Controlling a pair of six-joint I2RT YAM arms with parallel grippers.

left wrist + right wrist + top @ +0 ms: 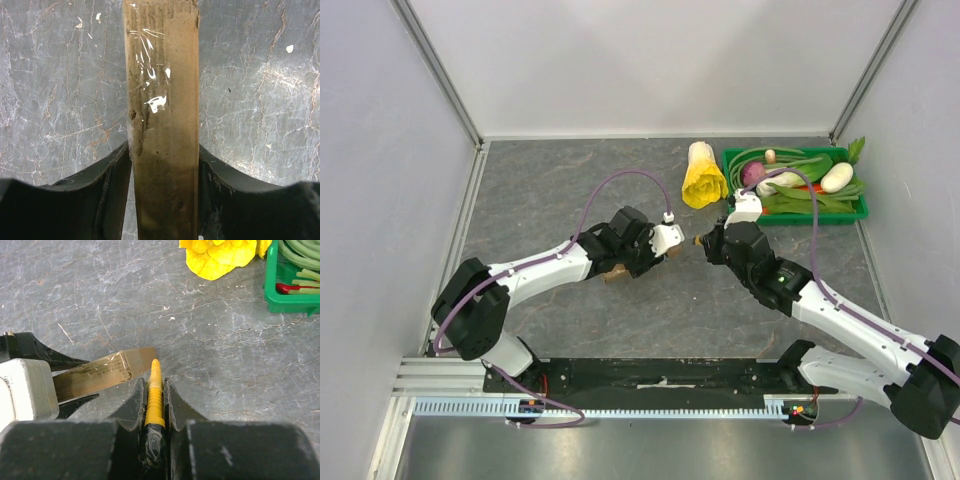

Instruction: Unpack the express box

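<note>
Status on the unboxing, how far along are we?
Done: the left pincer is clamped on the express box, and the right pincer grips a yellow ridged tool. In hand: the tool's tip sits at the box's end edge; whether it touches is unclear. Left: the box looks still shut, with glossy tape on it; opening it and taking out the contents are not yet done.

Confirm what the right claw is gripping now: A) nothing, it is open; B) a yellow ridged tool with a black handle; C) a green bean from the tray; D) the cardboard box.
B: in the right wrist view the right claw is shut on the yellow ridged tool, its tip by the end of the express box that the left claw clamps.
</note>
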